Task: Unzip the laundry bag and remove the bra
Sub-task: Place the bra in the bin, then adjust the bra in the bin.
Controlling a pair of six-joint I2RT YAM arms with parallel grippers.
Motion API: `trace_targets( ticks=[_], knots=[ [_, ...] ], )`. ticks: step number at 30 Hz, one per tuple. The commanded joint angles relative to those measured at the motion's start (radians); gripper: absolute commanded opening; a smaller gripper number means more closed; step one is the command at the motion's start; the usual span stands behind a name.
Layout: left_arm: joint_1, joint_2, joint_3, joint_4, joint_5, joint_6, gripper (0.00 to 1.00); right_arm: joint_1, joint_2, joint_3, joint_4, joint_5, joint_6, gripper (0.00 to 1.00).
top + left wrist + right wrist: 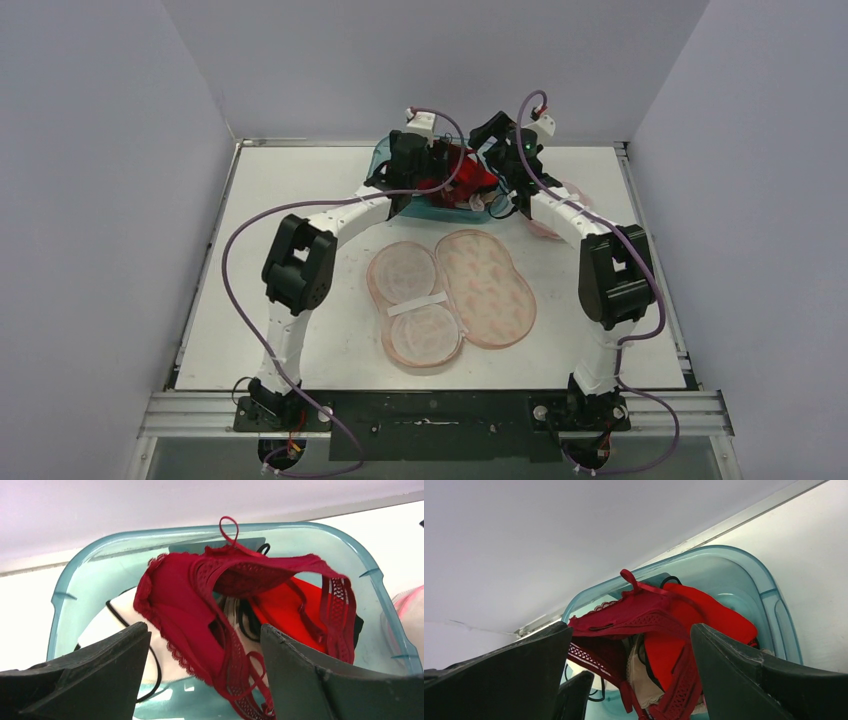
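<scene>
The dark red lace bra (190,600) lies draped over other garments in a teal plastic bin (75,580) at the back of the table. My left gripper (204,630) hangs just over it, open, with its fingers apart on either side of the bra and not pressing it. My right gripper (630,627) is also open, close above the same bra (634,612) from the other side. The pink mesh laundry bag (490,290) lies unzipped and spread flat in the middle of the table. In the top view the left gripper (425,170) and the right gripper (500,175) are apart over the bin (385,155).
The bin also holds a bright red garment (290,610) and a cream one with black straps (115,620). Another pink mesh item (560,215) lies right of the bin. The back wall rises directly behind the bin.
</scene>
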Motion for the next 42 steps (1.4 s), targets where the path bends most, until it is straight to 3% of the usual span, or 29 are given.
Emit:
trace_targets(
  ticks=[1,8,13,17,21,28,35,42],
  knots=[
    [-0.007,0.078,0.125,-0.038,0.002,0.05,0.76,-0.013,-0.003,0.045,0.067,-0.036,0.014,0.92],
    [-0.015,0.153,0.194,-0.086,-0.009,0.064,0.64,-0.029,0.016,0.061,0.06,-0.078,0.03,0.93],
    [-0.012,0.159,0.182,-0.077,-0.044,0.096,0.49,-0.04,0.037,0.08,0.05,-0.095,0.053,0.93],
    [-0.011,0.145,0.152,-0.039,-0.059,0.155,0.28,-0.044,0.062,0.099,0.039,-0.126,0.091,0.96],
    [-0.012,0.118,0.115,0.009,-0.061,0.217,0.01,-0.049,0.094,0.126,0.015,-0.152,0.126,0.98],
    [-0.014,0.022,-0.027,0.197,-0.035,0.331,0.0,-0.057,0.142,0.14,0.014,-0.211,0.216,0.93],
    [-0.018,-0.04,-0.086,0.27,-0.015,0.398,0.0,-0.063,0.182,0.16,0.007,-0.259,0.271,0.84],
    [-0.027,-0.042,-0.111,0.288,-0.019,0.429,0.0,-0.063,0.215,0.176,0.031,-0.31,0.315,0.68]
  ],
)
